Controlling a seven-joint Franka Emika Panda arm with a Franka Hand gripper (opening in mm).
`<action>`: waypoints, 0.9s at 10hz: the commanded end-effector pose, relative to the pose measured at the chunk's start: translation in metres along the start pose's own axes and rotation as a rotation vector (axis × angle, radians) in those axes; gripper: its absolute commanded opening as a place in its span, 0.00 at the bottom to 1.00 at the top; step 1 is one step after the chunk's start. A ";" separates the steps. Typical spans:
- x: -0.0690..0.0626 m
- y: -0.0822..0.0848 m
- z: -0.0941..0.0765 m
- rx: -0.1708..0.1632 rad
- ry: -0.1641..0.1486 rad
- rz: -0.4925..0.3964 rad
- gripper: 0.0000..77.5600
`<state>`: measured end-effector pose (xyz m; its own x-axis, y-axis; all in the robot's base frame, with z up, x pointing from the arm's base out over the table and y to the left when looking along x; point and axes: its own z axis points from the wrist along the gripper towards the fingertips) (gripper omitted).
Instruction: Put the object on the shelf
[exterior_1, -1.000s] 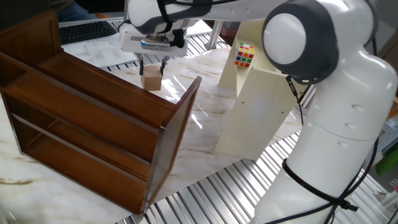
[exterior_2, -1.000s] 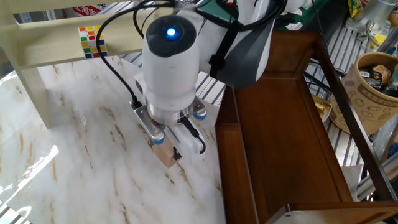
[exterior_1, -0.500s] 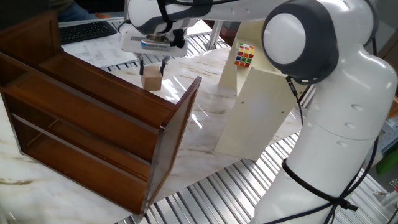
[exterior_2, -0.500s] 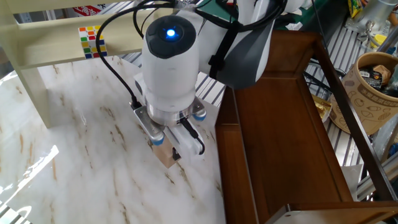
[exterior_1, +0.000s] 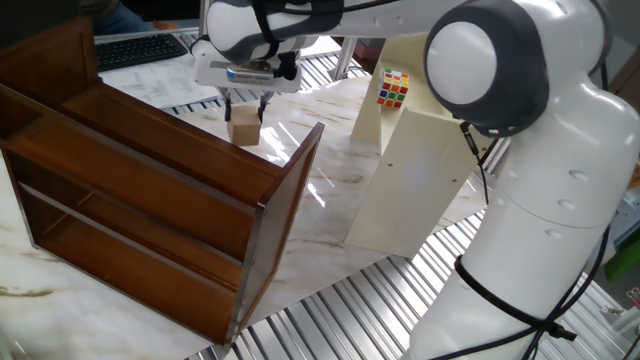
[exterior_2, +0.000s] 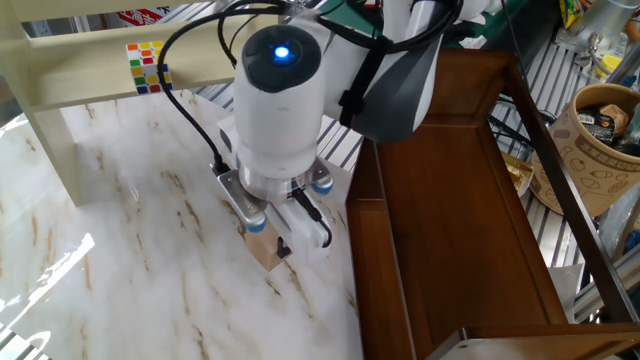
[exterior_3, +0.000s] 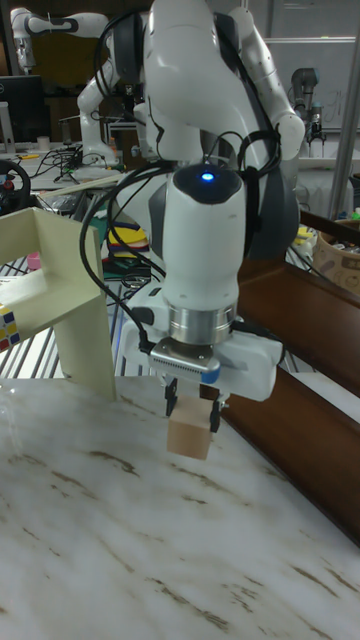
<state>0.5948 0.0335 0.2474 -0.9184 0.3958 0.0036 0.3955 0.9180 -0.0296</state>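
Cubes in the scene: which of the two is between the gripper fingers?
The plain light-tan wooden block, held in the gripper; the multicoloured Rubik's cube sits apart on the cream-white cabinet.

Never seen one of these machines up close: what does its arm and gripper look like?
The arm is glossy white rounded segments with dark grey joints and black cables. A blue light glows above the silver wrist ring. The white gripper has two short black fingers.

Block (exterior_3: 191, 436): pale, unvarnished-looking wood, matt. Shelf (exterior_1: 150, 200): reddish-brown wood, smooth, satin sheen. Table (exterior_2: 130, 260): white marble-patterned top with brown veining, glossy, light reflected. Cabinet (exterior_1: 420, 170): cream board, matt. Arm (exterior_2: 275, 110): white plastic shell, glossy; a ring of bare metal is seen above the gripper (exterior_3: 192, 414). Cube (exterior_1: 392, 89): coloured plastic, shiny.
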 end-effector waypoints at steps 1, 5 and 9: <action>-0.002 0.000 -0.004 -0.006 -0.055 -0.034 0.02; -0.002 0.000 -0.004 -0.006 -0.045 -0.008 0.02; 0.012 0.009 -0.035 -0.006 -0.033 0.041 0.02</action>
<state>0.5940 0.0348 0.2486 -0.9298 0.3653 -0.0444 0.3666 0.9300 -0.0263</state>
